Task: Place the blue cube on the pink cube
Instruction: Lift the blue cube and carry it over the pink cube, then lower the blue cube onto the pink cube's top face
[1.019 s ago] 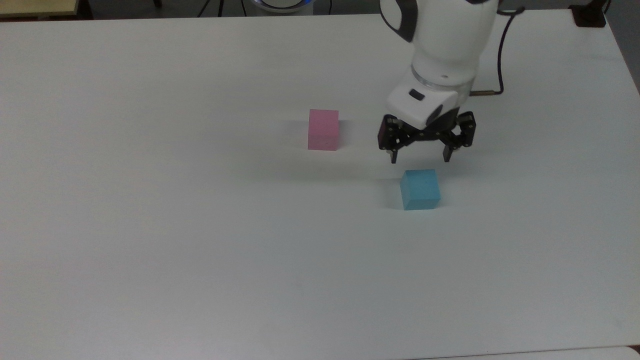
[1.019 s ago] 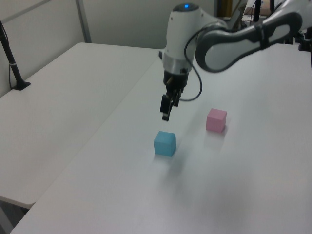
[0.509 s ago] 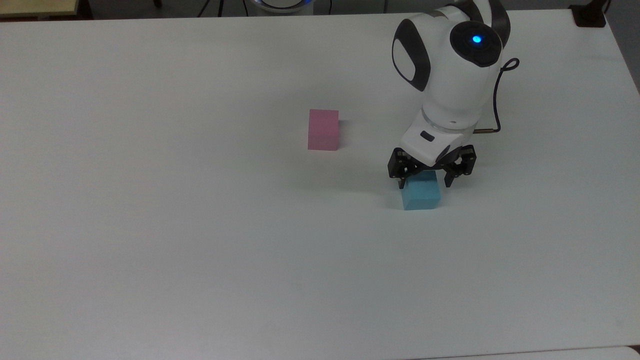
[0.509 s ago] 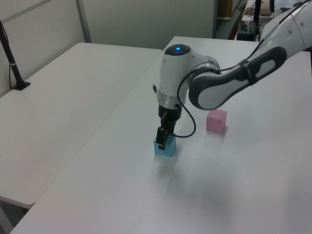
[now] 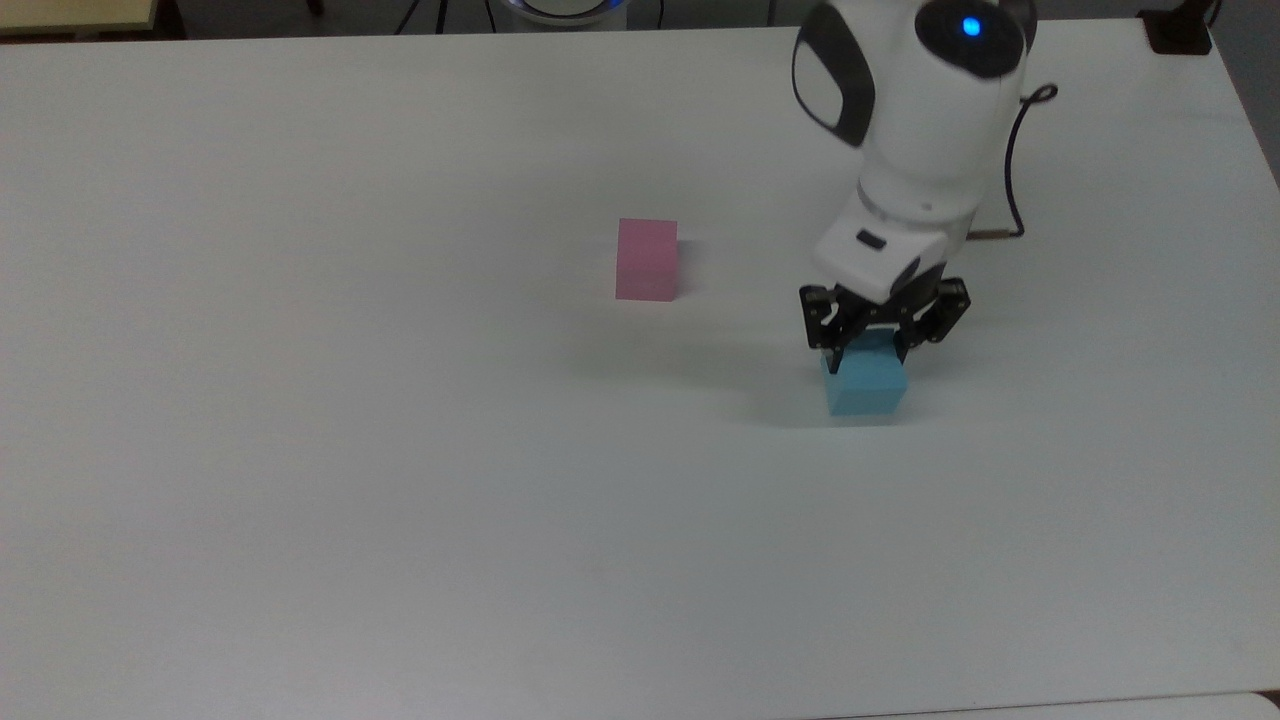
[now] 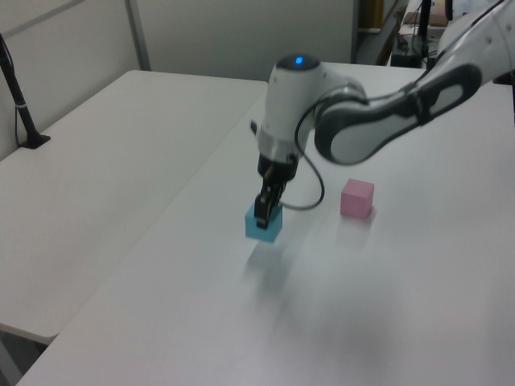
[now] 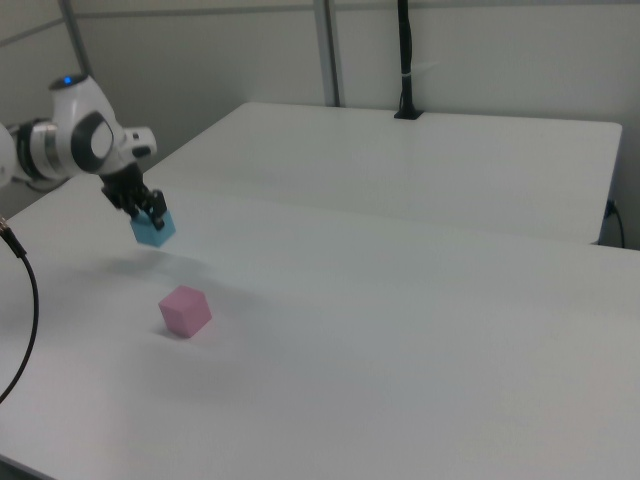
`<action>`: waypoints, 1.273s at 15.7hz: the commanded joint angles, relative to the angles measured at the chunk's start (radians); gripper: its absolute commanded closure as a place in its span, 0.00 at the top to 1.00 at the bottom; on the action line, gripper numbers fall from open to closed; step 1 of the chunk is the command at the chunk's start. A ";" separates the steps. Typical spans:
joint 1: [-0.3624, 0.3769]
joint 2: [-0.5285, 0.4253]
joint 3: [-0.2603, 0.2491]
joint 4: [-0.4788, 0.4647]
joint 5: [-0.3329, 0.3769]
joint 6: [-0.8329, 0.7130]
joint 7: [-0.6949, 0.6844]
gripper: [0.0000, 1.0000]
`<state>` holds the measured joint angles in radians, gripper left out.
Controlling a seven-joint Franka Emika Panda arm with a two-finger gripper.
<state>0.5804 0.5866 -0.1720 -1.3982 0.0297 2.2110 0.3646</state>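
Note:
My gripper (image 5: 868, 352) is shut on the blue cube (image 5: 866, 382), holding it by its top part. In the left view the blue cube (image 6: 263, 226) hangs a little above the white table, with its shadow below it, under the gripper (image 6: 263, 212). The right view shows the gripper (image 7: 152, 211) and blue cube (image 7: 154, 229) raised off the table as well. The pink cube (image 5: 646, 260) rests on the table to the top view's left of the gripper, apart from it. It lies at the left view's right (image 6: 356, 199) and below the blue cube in the right view (image 7: 185, 311).
The white table (image 5: 400, 450) spreads wide around both cubes. A second white table (image 6: 96, 161) adjoins it at the left view's left, with a black post (image 6: 20, 104) on it. A dark cable (image 5: 1015, 160) trails from the arm's wrist.
The gripper came down around the blue cube, shut on it and raised it off the table, shifting slightly to the top view's right. The pink cube has not moved.

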 commanded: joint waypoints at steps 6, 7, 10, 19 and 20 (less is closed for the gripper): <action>-0.213 -0.520 0.096 -0.490 -0.094 -0.134 -0.073 0.11; -0.252 -0.533 0.133 -0.536 -0.131 -0.134 -0.073 0.11; -0.287 -0.533 0.163 -0.616 -0.188 -0.123 -0.073 0.12; -0.306 -0.504 0.163 -0.631 -0.188 -0.093 -0.018 0.25; -0.310 -0.504 0.163 -0.630 -0.186 -0.091 -0.007 0.25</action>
<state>0.2968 0.0946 -0.0207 -2.0077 -0.1422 2.0794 0.3146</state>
